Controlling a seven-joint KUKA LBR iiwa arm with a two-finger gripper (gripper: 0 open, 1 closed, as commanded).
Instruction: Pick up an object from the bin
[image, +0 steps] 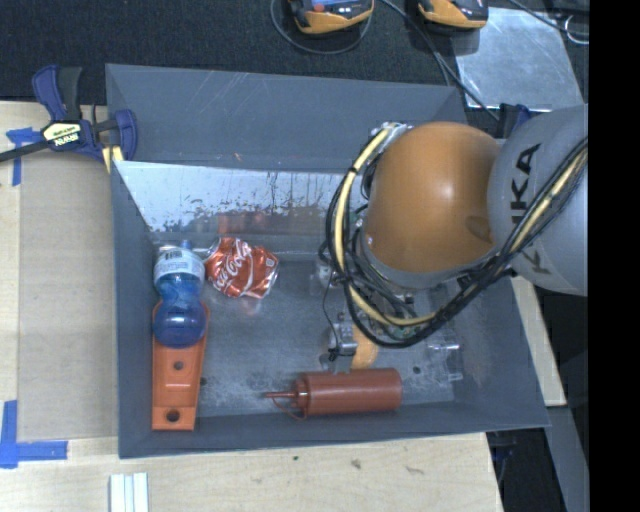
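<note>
My gripper hangs low in the right half of the bin, mostly hidden under the arm's orange cover. Just below it lies a dark brown squeeze bottle on its side, nozzle pointing left, near the bin's front wall. A small tan-orange piece shows between the gripper and the bottle; whether it is held is not clear. A clear plastic thing lies to the right of the bottle.
A crushed red cola can lies at the back left. A blue bottle with a white label lies along the left wall, and an orange block with holes sits below it. The arm covers the bin's right back part.
</note>
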